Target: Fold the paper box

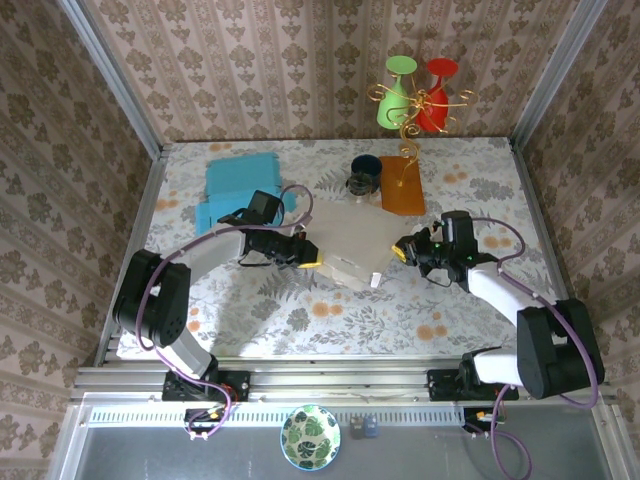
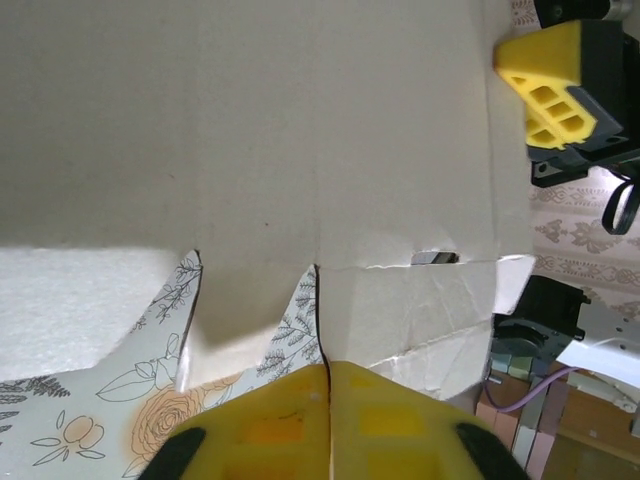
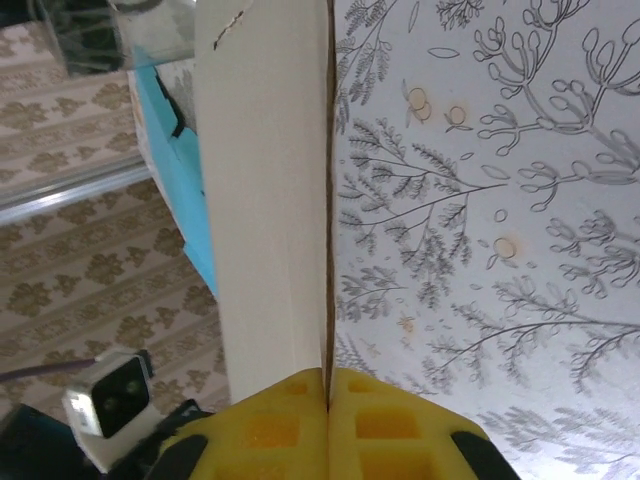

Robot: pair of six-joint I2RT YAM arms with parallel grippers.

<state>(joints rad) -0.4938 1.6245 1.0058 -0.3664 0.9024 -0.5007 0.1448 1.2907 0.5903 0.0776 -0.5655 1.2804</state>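
Floral cloth covers the table [image 1: 300,310], and near its middle, between the two arms, we see the paper box [image 1: 345,238] held up off the table, mostly unfolded. The left gripper [image 1: 311,262] has its yellow fingers pressed together on the box's left edge. The right gripper [image 1: 400,248] pinches the right edge, fingers equally tight.

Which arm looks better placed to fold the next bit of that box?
Probably left: the left gripper sits at the box's cut flaps; the right gripper pinches a plain side edge.
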